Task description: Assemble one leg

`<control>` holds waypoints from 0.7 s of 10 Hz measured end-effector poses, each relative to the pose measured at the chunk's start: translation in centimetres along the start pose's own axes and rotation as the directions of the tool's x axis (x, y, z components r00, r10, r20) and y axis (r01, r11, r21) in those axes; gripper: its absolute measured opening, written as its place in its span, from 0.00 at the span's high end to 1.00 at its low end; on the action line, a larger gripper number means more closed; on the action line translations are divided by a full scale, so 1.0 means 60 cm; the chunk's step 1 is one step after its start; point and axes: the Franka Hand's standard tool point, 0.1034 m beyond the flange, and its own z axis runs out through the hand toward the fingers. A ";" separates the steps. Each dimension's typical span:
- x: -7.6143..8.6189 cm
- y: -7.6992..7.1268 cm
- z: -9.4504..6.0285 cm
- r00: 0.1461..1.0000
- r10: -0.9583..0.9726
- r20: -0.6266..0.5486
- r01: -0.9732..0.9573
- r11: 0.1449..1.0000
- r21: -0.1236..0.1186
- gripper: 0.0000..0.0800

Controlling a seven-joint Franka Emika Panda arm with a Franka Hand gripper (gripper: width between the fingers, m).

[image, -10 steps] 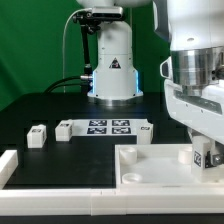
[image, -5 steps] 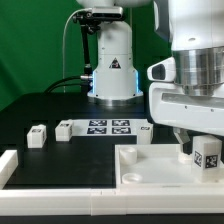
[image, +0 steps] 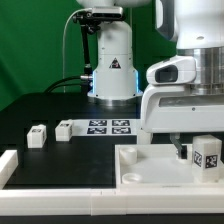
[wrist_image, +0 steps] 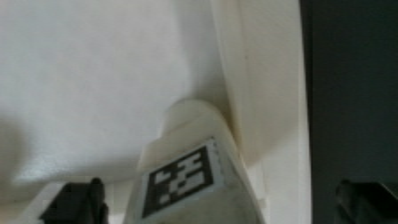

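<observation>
Leg [image: 207, 154] stands upright, released between open claw [wrist_image: 217, 203] fingers over tabletop [image: 150, 165].

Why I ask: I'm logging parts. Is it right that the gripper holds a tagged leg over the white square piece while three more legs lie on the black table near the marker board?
Not quite: the exterior view shows three loose legs beside the marker board. But the gripper has released the tagged leg on the white square piece.
</observation>
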 end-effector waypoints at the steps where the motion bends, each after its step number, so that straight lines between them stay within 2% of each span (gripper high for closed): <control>1: 0.001 0.005 0.000 0.991 -0.133 -0.001 0.133 0.991 -0.008 0.19; 2: 0.002 0.006 0.000 0.978 -0.210 0.000 0.210 0.978 -0.011 0.19; 3: 0.002 0.005 0.000 0.984 -0.180 -0.001 0.180 0.984 -0.009 0.19; 4: 0.002 0.006 0.000 0.984 -0.180 -0.001 0.180 0.984 -0.009 0.32; 5: 0.002 0.006 0.000 0.984 -0.180 -0.001 0.180 0.984 -0.009 0.32; 6: 0.002 0.006 0.000 0.984 -0.180 -0.001 0.180 0.984 -0.009 0.54; 7: 0.002 0.006 0.000 0.984 -0.180 -0.001 0.180 0.984 -0.009 0.64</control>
